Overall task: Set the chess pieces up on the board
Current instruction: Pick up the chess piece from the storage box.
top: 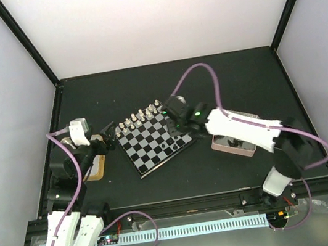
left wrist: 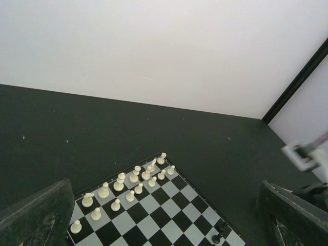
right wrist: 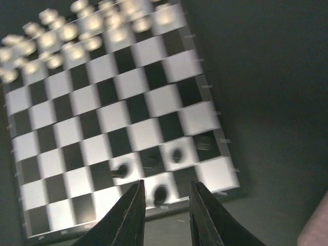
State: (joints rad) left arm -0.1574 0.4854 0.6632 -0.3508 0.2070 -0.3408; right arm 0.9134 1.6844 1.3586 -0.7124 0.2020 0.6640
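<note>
Wide apart and gripping nothing on the left fingers (left wrist: 38, 215). Just ahead of them, on the dark bench (left wrist: 102, 128), the board (left wrist: 154, 215), with white pieces (left wrist: 121, 180) in two rows at its far side. Also apart and bare on the right fingers (right wrist: 130, 215). Just past their tips, blurry black pieces (right wrist: 160, 193) on the near squares.

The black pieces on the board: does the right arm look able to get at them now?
Probably yes. The right tool hovers open above the black pieces, with nothing between them. The white pieces stand at the far edge of the board, out of the way.
</note>
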